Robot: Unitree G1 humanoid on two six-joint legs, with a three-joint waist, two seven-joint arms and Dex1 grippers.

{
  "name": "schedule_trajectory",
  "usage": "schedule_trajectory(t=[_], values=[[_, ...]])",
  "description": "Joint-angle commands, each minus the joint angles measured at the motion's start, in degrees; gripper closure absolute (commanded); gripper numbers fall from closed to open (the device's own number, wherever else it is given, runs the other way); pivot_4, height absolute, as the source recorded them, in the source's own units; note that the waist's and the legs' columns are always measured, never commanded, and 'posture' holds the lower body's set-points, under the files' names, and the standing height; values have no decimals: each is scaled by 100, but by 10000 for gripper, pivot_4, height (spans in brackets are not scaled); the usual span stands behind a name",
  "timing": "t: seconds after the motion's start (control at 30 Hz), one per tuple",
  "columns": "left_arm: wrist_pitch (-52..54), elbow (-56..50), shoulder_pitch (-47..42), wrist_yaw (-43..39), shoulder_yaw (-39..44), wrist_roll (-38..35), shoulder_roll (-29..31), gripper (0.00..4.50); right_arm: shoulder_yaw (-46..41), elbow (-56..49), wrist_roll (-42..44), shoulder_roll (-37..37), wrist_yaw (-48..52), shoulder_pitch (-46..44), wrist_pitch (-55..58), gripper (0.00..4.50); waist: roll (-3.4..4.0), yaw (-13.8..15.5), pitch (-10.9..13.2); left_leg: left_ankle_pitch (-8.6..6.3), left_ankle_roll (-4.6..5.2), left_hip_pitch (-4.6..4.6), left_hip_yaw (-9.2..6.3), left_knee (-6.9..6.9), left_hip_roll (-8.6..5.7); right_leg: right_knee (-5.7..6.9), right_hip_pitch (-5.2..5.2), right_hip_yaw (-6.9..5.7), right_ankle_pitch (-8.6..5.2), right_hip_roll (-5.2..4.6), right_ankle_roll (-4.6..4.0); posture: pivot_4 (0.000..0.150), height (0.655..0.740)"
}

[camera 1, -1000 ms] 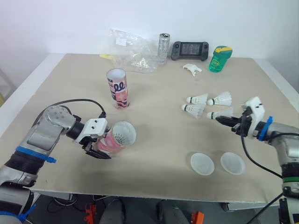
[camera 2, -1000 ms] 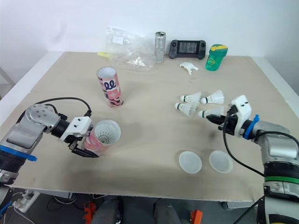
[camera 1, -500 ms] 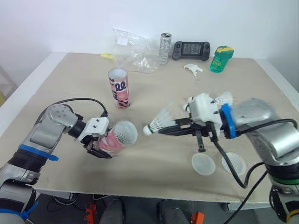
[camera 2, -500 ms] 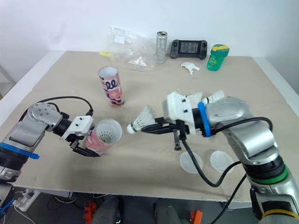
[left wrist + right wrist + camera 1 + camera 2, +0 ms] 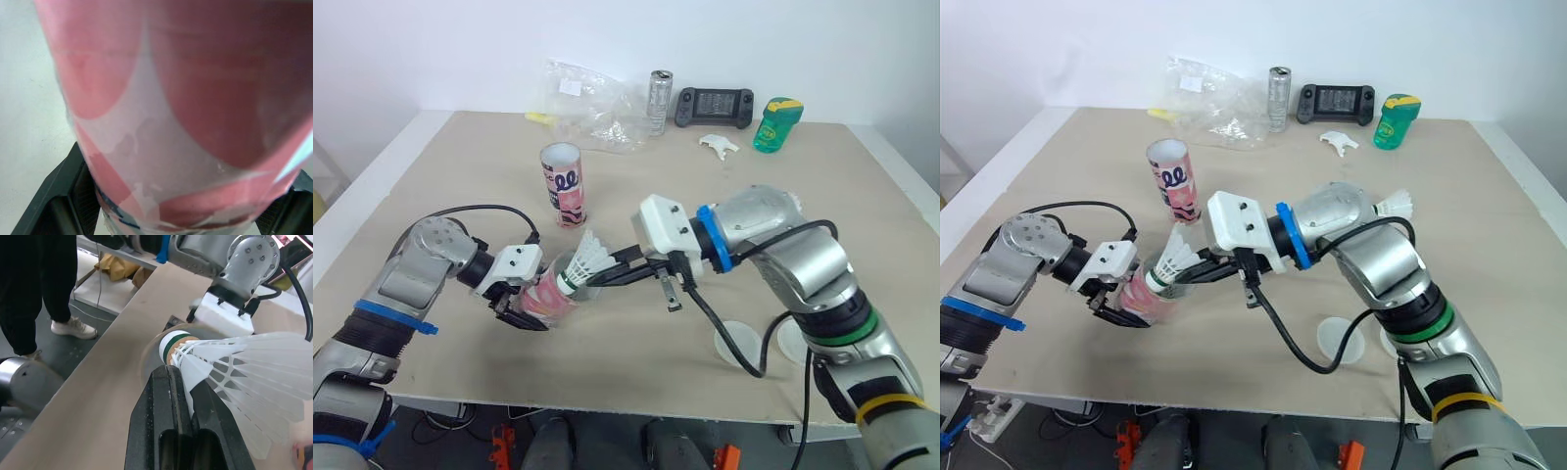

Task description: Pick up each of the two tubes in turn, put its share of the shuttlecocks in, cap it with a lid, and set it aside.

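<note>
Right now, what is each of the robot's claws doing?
Left gripper: shut on the tilted pink tube.
Right gripper: shut on a shuttlecock at the tube's mouth.

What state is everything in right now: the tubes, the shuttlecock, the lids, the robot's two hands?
left hand: shut on the held tube.
held tube: tilted, uncapped, mouth toward the shuttlecock.
right hand: shut on the shuttlecock.
shuttlecock: cork end at the held tube's mouth.
standing tube: upright on the table, uncapped.
lids: flat on the table, unused.
</note>
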Motion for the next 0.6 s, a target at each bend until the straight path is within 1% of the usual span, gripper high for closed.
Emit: schedule_trajectory(t=[0.03,0.13,0.17,0.2,0.23,0.27,0.3,0.4,0.5,0.57,0.6], values=[[112,-51,-8,54,-127,97,-32,8426,-17,102,-77,74,184,-191,-158,44657,-1,3,0,0,0,-1,0,0,-1,0,1,0,-1,0,1,1500,7394],[152,-73,-16,61,-122,98,-32,8426,-39,153,3,131,339,-232,-54,34399,-1,2,0,0,0,-1,-1,-1,-1,0,0,0,-2,0,1,1500,7394],[167,-72,-26,62,-124,100,-37,8426,-57,157,42,122,417,-245,-19,26900,0,1,0,0,0,-1,-3,-2,0,1,0,-1,-2,2,1,1500,7394],[176,-70,-33,65,-126,100,-46,8426,-115,142,121,112,471,-254,53,23412,0,1,0,0,0,-1,-4,-2,0,1,0,-1,-2,3,0,1500,7394],[181,-68,-38,67,-127,100,-52,8426,-157,130,169,105,505,-257,95,21449,-1,1,0,0,0,-1,-4,-2,0,1,0,-1,-1,3,0,1500,7394],[182,-64,-37,67,-126,97,-57,8426,-264,123,286,111,507,-272,203,16724,-1,1,0,0,0,-1,-4,-1,0,1,1,-1,-1,3,0,1500,7394],[171,-54,-37,71,-128,99,-65,8426,-421,102,457,58,572,-269,287,15197,-1,2,0,0,0,-1,-4,0,0,1,1,-1,-1,3,0,1500,7394],[143,-25,-32,82,-128,105,-81,8426,-879,254,834,48,468,-334,542,15197,-1,5,1,0,0,-3,-5,1,-1,1,2,-1,-1,1,1,1500,7394],[130,14,-43,84,-136,114,-102,8426,-925,330,837,72,403,-367,634,15197,-1,3,0,0,0,-2,-6,0,-1,1,2,-1,0,1,0,1500,7394],[119,47,-53,88,-140,120,-117,8426,-750,381,541,138,230,-375,554,20343,0,2,0,0,0,0,-9,0,0,1,3,-6,0,2,-1,1500,7394],[116,61,-58,90,-141,122,-124,8426,-663,383,442,175,194,-373,522,23757,-1,1,0,0,0,0,-8,-1,0,1,1,-5,0,2,-2,1500,7394]])
